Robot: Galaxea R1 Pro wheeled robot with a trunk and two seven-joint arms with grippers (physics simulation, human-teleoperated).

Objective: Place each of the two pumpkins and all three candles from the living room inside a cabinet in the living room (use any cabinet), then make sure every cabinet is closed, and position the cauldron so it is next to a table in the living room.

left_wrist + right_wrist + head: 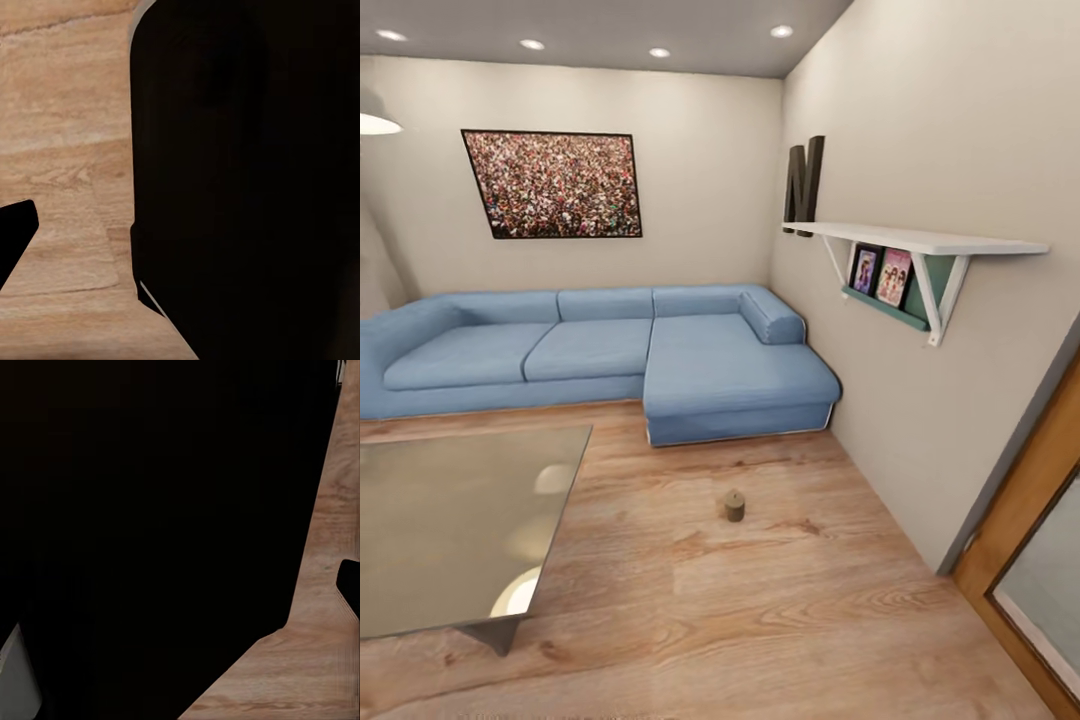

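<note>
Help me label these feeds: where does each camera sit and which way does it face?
Head: high on the robot, facing a blue sofa, a glass table and a candle on the floor.
Left wrist: on the left arm, looking down at wood floor past a dark body part.
Right wrist: likewise, floor beside dark body.
All share the floor.

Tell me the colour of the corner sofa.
Light blue sofa, clearest in the head view.
</note>
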